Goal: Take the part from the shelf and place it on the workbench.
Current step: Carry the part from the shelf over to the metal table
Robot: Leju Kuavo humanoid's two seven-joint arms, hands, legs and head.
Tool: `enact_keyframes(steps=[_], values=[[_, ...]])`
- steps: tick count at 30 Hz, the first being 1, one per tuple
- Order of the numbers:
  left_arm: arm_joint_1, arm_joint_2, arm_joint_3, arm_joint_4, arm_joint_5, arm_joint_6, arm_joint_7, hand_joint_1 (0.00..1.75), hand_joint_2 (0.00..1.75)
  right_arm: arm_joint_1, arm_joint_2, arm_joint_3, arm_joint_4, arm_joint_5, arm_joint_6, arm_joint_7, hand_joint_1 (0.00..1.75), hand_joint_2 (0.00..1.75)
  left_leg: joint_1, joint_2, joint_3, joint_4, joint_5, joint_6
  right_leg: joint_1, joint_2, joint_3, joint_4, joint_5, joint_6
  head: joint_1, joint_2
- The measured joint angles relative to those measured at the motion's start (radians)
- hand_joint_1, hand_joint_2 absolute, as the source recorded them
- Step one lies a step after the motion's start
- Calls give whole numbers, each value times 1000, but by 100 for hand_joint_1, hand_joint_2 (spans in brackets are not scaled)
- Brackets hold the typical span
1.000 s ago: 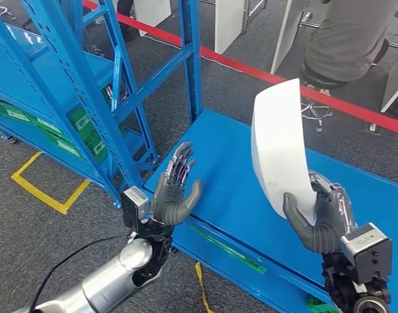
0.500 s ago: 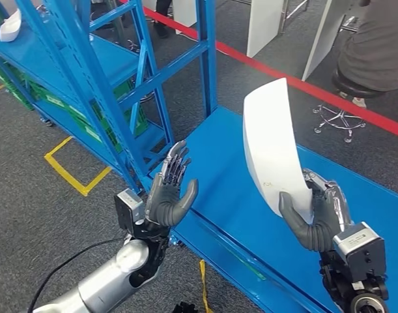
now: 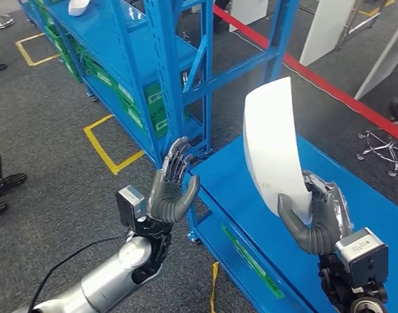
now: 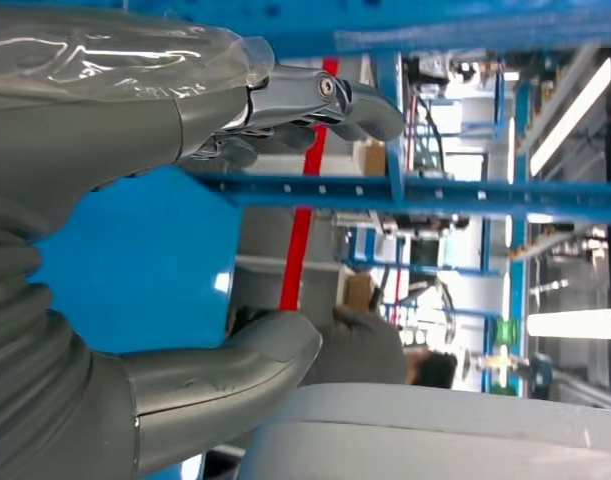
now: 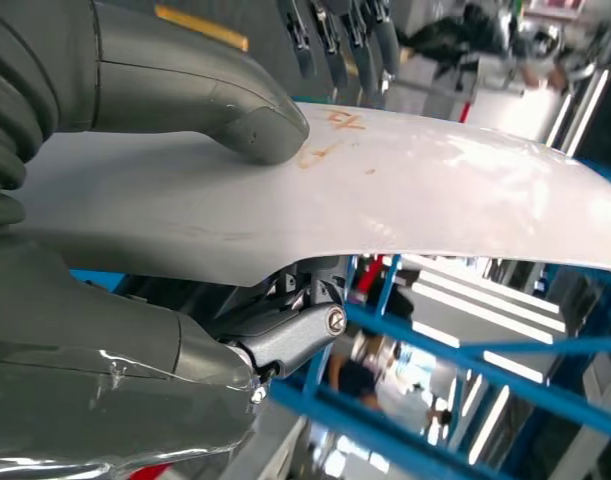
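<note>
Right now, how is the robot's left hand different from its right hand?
The left hand holds nothing, fingers spread; the right hand grips the curved white plastic part. The left hand hangs over grey carpet beside the blue metal shelf; the right hand is above the shelf. Both are grey, with palms raised.

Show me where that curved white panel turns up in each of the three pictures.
Head view: white panel upright at right, held by the right hand.
Left wrist view: pale curved surface, probably the panel.
Right wrist view: panel across the middle.
Shared landmark: blue shelf frame.
</note>
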State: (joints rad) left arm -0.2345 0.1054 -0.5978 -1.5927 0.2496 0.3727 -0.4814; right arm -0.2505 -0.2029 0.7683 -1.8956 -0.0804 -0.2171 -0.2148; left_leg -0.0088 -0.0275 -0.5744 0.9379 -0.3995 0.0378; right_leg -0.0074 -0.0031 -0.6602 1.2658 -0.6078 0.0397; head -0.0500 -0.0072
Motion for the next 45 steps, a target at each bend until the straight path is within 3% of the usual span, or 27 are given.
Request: enact_keyframes(steps=[1, 2, 4, 5, 7, 9, 11, 13, 15, 16, 18, 20, 22, 24, 26, 28, 29, 30, 31, 32, 33, 35, 37, 39, 41, 43, 45], values=[[2, 0, 0, 0, 0, 2, 0, 0, 175, 1, 0, 0, 0, 0, 3, 0, 175, 175, 2, -17, 1, 1, -1, -1, -4, 1, -3, -3, 17, 4, 0, 0], [3, -1, 0, 0, 1, 4, 0, 0, 175, 2, 0, 1, 0, 0, 5, 0, 175, 175, 5, -33, 2, 3, -2, -4, -9, 4, 14, -47, 52, 8, 0, 0], [3, -2, 0, 0, 1, 6, 0, 0, 175, 2, 0, 1, 0, 0, 10, -1, 175, 175, 10, -64, 2, 13, -8, -16, -20, 42, 73, -188, 125, 16, 3, 0], [4, -3, 0, -1, 1, 7, 0, 0, 175, 3, 0, 1, 0, 0, 12, -1, 175, 175, 12, -77, -3, 20, -10, -22, -25, 65, 98, -241, 141, 15, 5, 0], [6, -4, 0, -2, 0, 8, 0, 0, 175, 5, 0, 1, -2, 0, 15, -3, 175, 175, 15, -100, -16, 25, -6, -37, -26, 89, 117, -277, 139, 4, 6, 0], [10, -3, 0, -3, 0, 9, 0, 0, 175, 6, 1, 1, -3, 0, 18, -3, 175, 175, 19, -114, -25, 24, -2, -50, -24, 67, 121, -284, 143, -11, 3, 0], [10, -2, 0, -4, 0, 10, 0, 0, 175, 5, 3, 1, -5, 0, 18, -4, 175, 175, 15, -69, -50, 72, -29, -59, -26, 40, 126, -293, 146, -25, -6, 0], [10, -2, 0, -5, 0, 11, 0, 0, 175, 7, 6, 1, -6, 0, 18, -5, 175, 175, 14, -4, -115, 198, -86, -67, -22, 11, 129, -297, 145, -35, -17, 0], [12, -2, 0, -5, 0, 11, 0, 0, 175, 9, 6, 1, -7, 0, 19, -5, 175, 175, 17, 17, -178, 311, -120, -72, -18, -20, 130, -297, 141, -40, -20, 0], [14, -2, 0, -5, -1, 11, 0, 0, 175, 9, 6, 1, -7, 0, 20, -5, 175, 175, 17, 20, -186, 320, -112, -71, -17, -36, 131, -297, 139, -41, -22, 0], [15, -2, 0, -5, -3, 11, 0, 0, 175, 9, 7, 1, -7, 0, 25, -5, 175, 175, 15, 37, -135, 217, -49, -64, -15, -62, 138, -297, 134, -41, -26, 0], [14, -2, 0, -7, -6, 11, 0, 0, 175, 8, 8, 1, -8, 0, 32, -5, 175, 175, 5, 85, -62, 76, 2, -50, -9, -83, 145, -298, 127, -36, -30, 0], [14, -3, 0, -11, -8, 11, 0, 0, 175, 8, 9, 1, -8, 0, 38, -6, 175, 175, -5, 105, -36, 20, 9, -38, -3, -103, 151, -299, 120, -28, -29, 0], [17, -3, 0, -15, -9, 12, 0, 0, 175, 6, 9, 0, -9, 0, 40, -6, 175, 175, -4, 78, -33, 14, 10, -31, -3, -122, 157, -301, 112, -17, -24, 0], [20, -3, 0, -23, -11, 14, 1, 0, 175, 5, 9, 0, -11, -1, 41, -7, 175, 175, 4, 53, -23, 4, 13, -23, -7, -91, 146, -263, 83, -9, -19, 0], [22, -3, 0, -29, -14, 16, 3, 0, 175, 6, 9, 0, -13, -1, 42, -7, 175, 175, 8, 29, -17, 0, 13, -16, -11, -30, 89, -138, 24, -3, -7, 0], [24, -4, 0, -30, -14, 16, 4, 0, 175, 8, 9, 0, -14, -2, 42, -7, 175, 175, 9, 16, -16, 0, 12, -14, -11, -13, 49, -63, -2, -1, -3, 0], [27, -4, 0, -30, -15, 16, 5, 0, 175, 10, 9, 0, -14, -3, 42, -6, 175, 175, 9, 0, -15, 1, 12, -13, -12, -4, 17, -10, -14, 1, -1, 0], [29, -4, 0, -31, -15, 16, 5, 0, 175, 11, 9, 0, -14, -3, 42, -6, 175, 175, 9, -16, -14, 1, 11, -13, -12, -1, 1, 7, -4, 3, -1, 0], [31, -3, 0, -31, -16, 16, 6, 0, 175, 11, 9, 0, -14, -4, 42, -6, 175, 175, 9, -32, -11, 3, 10, -15, -13, 2, 5, -19, 25, 4, -1, 0], [32, -3, 0, -33, -18, 17, 7, 0, 175, 11, 9, 0, -14, -5, 42, -6, 175, 175, 10, -48, -9, 5, 7, -17, -15, 10, 26, -79, 69, 4, 0, 0], [32, -3, 0, -36, -23, 17, 11, 0, 175, 10, 9, 0, -14, -7, 42, -6, 175, 175, 11, -78, -9, 15, 1, -26, -23, 57, 83, -217, 134, 1, 2, 0], [32, -3, 0, -39, -25, 16, 16, 0, 175, 10, 9, -1, -14, -8, 42, -6, 175, 175, 12, -103, -19, 22, 1, -37, -24, 90, 111, -279, 145, -6, 3, 0], [35, -2, 0, -42, -26, 16, 18, 0, 175, 9, 9, -1, -14, -8, 41, -6, 175, 175, 16, -118, -28, 21, 5, -49, -22, 72, 116, -285, 146, -16, 1, 0], [35, 0, 0, -45, -26, 16, 19, 0, 175, 9, 9, -1, -14, -9, 40, -6, 175, 175, 13, -74, -45, 52, -12, -61, -24, 46, 121, -293, 150, -28, -6, 0], [32, 1, 0, -47, -27, 16, 20, 0, 175, 9, 9, -1, -15, -9, 39, -5, 175, 175, 11, -4, -99, 158, -66, -72, -23, 18, 124, -298, 151, -36, -16, 0], [33, 2, 0, -47, -26, 16, 21, 0, 175, 11, 9, -1, -15, -9, 38, -4, 175, 175, 16, 18, -171, 291, -115, -78, -21, -11, 124, -298, 149, -40, -21, 0]])
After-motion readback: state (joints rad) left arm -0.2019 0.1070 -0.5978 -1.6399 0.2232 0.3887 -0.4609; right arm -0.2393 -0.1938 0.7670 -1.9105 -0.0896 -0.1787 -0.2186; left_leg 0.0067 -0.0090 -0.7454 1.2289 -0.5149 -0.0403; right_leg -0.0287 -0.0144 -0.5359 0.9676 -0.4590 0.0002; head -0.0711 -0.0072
